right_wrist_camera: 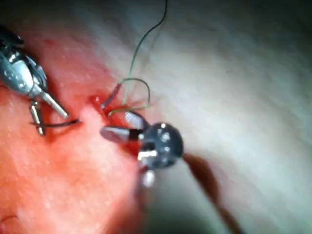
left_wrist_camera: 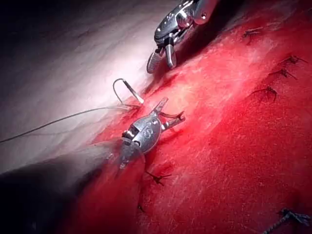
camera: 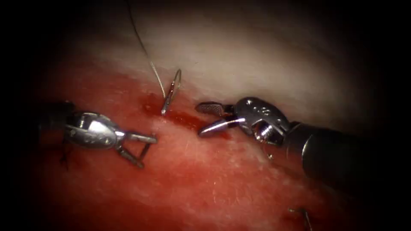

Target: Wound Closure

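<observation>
The needle [camera: 171, 90] stands in the tissue [camera: 205, 184] just above the middle of the endoscope frame, at the upper end of the cut [camera: 184, 117], where the red fluid [camera: 150, 105] meets the pale skin. Its middle is buried, and the tip end is out of the tissue; the curved back arches free above the surface. The thread [camera: 143, 49] runs from it toward the upper left of the frame.

The left hand [camera: 143, 149], at the frame's left, is open and holds nothing; its jaws are spread around the needle's tip end. The right hand [camera: 205, 117], coming in from the right, is also open and empty, its jaws spread near the cut and just to the right of the needle.

Judged from this layout, a sound grasp would take the exposed arc squarely across the jaws and follow its curvature, not drag it sideways, so the tissue edge is not torn; the thread should stay clear of the jaws.

How deep the needle sits is hidden. Earlier stitches [left_wrist_camera: 267, 91] show in the left wrist view; a dark stitch end [camera: 302, 214] at the endoscope's lower right is hard to make out.
</observation>
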`<state>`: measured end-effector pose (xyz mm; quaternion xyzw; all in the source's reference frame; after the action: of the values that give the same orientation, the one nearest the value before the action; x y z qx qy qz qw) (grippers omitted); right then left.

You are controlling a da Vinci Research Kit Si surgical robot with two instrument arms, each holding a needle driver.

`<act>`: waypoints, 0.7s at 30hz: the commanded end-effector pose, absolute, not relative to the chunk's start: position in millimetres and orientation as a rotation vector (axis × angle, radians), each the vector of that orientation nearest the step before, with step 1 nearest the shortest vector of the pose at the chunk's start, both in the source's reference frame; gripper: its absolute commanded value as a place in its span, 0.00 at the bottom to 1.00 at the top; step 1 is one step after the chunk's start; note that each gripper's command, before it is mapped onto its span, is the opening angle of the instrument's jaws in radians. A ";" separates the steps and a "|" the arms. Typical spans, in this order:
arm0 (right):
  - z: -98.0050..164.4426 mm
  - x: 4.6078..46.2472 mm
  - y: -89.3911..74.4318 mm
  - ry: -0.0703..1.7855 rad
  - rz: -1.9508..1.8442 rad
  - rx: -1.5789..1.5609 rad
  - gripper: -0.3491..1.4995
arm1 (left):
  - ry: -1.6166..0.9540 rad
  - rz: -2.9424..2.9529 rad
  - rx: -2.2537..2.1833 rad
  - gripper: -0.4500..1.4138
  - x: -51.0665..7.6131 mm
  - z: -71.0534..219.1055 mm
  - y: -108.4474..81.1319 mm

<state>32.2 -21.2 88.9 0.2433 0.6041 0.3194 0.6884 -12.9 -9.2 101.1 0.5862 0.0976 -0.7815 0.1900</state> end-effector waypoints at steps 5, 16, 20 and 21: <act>89.4 33.1 -21.2 1.359 0.712 0.547 0.90 | 0.268 -2.194 1.644 0.31 -13.4 103.1 -8.6; 89.4 33.0 -21.2 1.366 0.724 0.556 0.90 | 0.361 -2.252 1.647 0.00 -13.1 102.6 -8.6; 89.3 33.0 -21.2 1.368 0.729 0.559 0.90 | 0.435 -2.296 1.645 0.00 -13.1 101.9 -8.0; 89.3 33.0 -21.2 1.367 0.734 0.564 0.90 | 0.443 -2.300 1.649 0.00 -13.1 101.7 -7.7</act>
<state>32.2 -21.4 88.8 0.2513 0.6070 0.3296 0.6780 -12.6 -7.6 100.9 0.5688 0.1573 -0.7956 0.1368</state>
